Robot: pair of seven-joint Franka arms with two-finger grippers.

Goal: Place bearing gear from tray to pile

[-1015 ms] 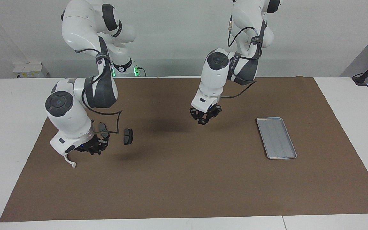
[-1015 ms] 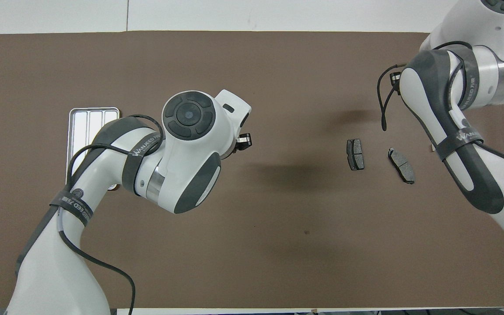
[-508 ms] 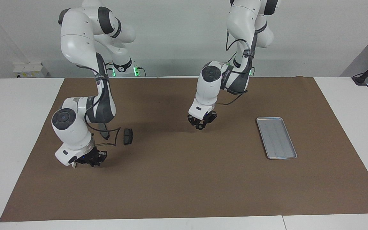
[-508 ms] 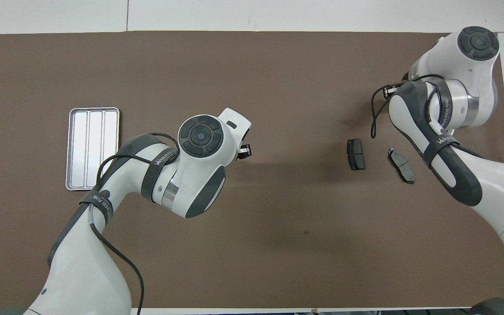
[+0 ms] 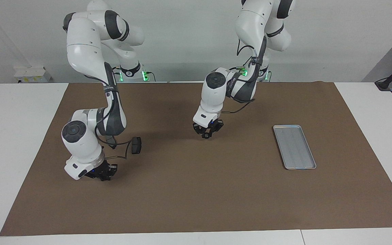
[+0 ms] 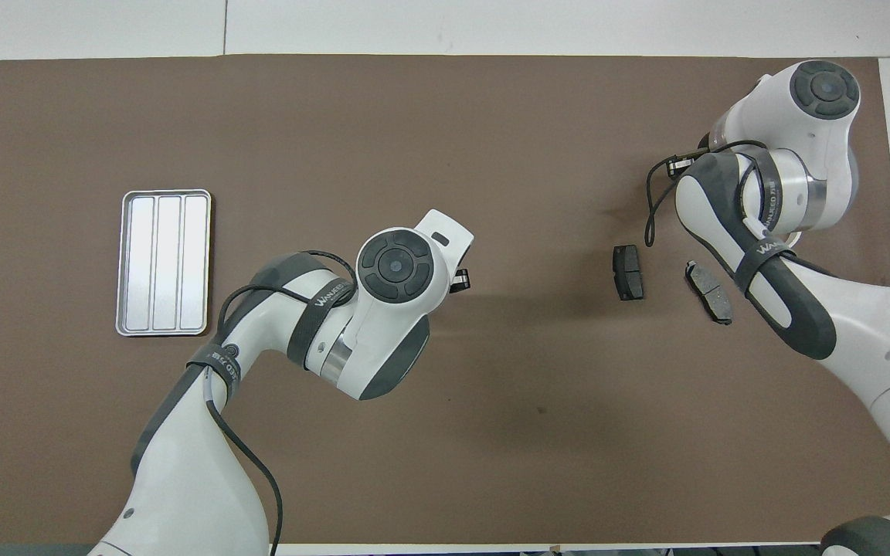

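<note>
The silver tray (image 5: 294,147) (image 6: 163,264) lies toward the left arm's end of the mat with nothing in it. I cannot see the bearing gear in either view. Of the pile, two dark brake pads show: one pad (image 5: 136,145) (image 6: 628,272), and a second pad (image 6: 709,292) beside it, hidden by the right arm in the facing view. My left gripper (image 5: 206,134) hangs low over the middle of the mat, fingertips a little apart; I cannot tell if something small sits between them. My right gripper (image 5: 102,174) is down at the mat beside the pads.
A brown mat (image 5: 196,197) covers most of the white table. The right arm's forearm (image 6: 769,286) reaches over the second pad. The left arm's wrist (image 6: 395,266) covers its own gripper in the overhead view.
The right gripper has come down to the mat; the white curved piece hanging from it a second ago now shows only in part. The left gripper has sunk lower and drifted toward the pads.
</note>
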